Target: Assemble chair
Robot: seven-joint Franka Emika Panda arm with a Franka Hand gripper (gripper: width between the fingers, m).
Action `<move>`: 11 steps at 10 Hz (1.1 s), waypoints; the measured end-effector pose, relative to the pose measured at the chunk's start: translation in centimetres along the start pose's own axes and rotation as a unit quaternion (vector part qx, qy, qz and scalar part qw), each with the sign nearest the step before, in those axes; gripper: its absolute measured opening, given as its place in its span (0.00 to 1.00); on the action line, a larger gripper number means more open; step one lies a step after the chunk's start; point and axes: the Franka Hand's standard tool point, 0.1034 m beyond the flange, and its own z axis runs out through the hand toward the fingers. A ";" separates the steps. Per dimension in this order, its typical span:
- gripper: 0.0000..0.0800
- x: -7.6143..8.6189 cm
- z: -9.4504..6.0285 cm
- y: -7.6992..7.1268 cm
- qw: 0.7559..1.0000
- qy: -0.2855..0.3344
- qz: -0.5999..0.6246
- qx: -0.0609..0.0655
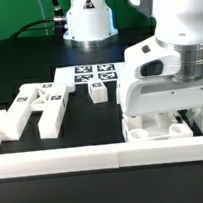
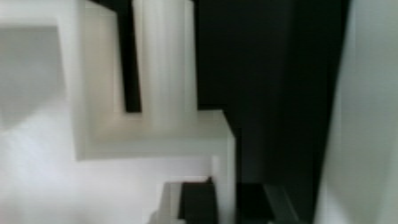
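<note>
Jaws sit low over the seat part [image 1: 158, 130], near edge of the table [image 1: 101, 118] on the exterior view's right, just behind the border wall [image 1: 55, 157]. They're clamped, nearly shut. H-shaped frame lies well apart on the exterior view's left, marker board [image 1: 92, 74] farther back. Parts look rigid, light and slick, so I'd grip squarely across a flat wall or bar, not a corner

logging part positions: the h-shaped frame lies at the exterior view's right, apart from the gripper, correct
No: the H-shaped frame lies at the exterior view's left, apart from the gripper. The exterior view shows it.
</note>
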 end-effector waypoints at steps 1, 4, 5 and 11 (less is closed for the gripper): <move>0.04 0.3 0.0 -0.3 1.000 -0.001 0.001 0.000; 0.04 0.7 -0.1 -1.0 1.000 -0.004 0.012 0.000; 0.04 0.8 0.0 -1.2 1.000 -0.004 0.014 0.000; 0.28 0.9 -0.1 0.0 1.000 -0.005 0.021 -0.009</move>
